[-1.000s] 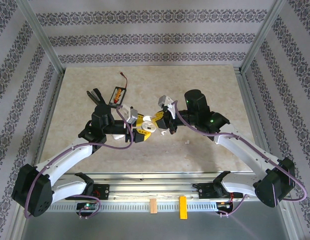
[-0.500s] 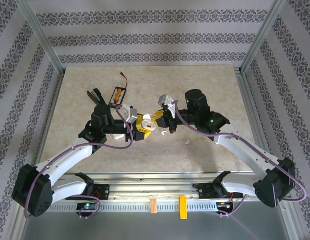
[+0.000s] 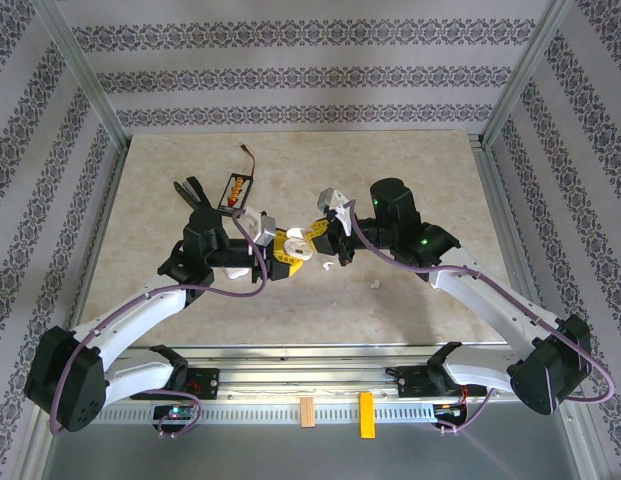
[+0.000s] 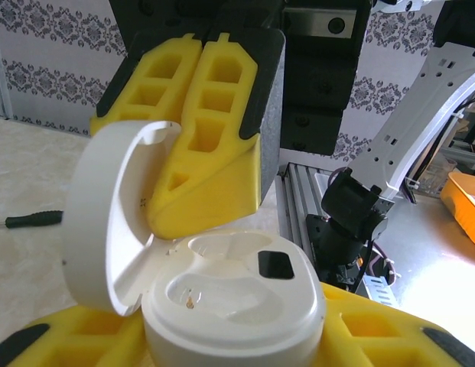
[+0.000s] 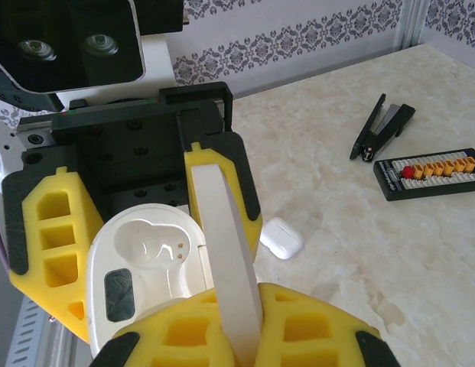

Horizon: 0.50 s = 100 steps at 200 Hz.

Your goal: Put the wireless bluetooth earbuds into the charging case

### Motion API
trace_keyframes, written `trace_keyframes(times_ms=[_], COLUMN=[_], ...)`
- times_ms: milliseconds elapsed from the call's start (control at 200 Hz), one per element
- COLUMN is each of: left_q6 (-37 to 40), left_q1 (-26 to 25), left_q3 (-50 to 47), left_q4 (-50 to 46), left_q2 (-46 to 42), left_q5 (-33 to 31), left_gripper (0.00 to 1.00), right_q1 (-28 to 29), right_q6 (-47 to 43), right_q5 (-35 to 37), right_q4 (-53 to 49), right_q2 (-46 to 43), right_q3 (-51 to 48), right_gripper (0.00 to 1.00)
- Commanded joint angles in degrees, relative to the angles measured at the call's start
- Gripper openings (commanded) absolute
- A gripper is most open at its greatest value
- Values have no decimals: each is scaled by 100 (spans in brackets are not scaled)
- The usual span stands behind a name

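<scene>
Half-closed, the left pincer (image 3: 288, 253) clamps the open charging case (image 4: 239, 307).

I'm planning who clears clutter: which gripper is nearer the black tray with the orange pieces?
Left. The left gripper, holding the charging case, sits just near-right of the black tray; the right gripper, at the case's lid, is farther right.
</scene>
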Motion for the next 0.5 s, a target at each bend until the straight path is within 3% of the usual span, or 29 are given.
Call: trace_keyframes(times_ms=[0,430,495], left_q6=[-2,61,87], left_q1=[-71,-69,-71], left_q3=[77,49,19], left_q4=[268,260,265], left_q2=[48,57,54], left_q5=[65,102,85], left_gripper=[46,27,27], right_q1=[37,30,27], right_q6=[-41,-44,-36], right_q5=[-113,-93,-75], right_q4=[54,48,50], right_q2=[-133,-117,-138], right_q3=[42,69,52], right_gripper=[0,0,10])
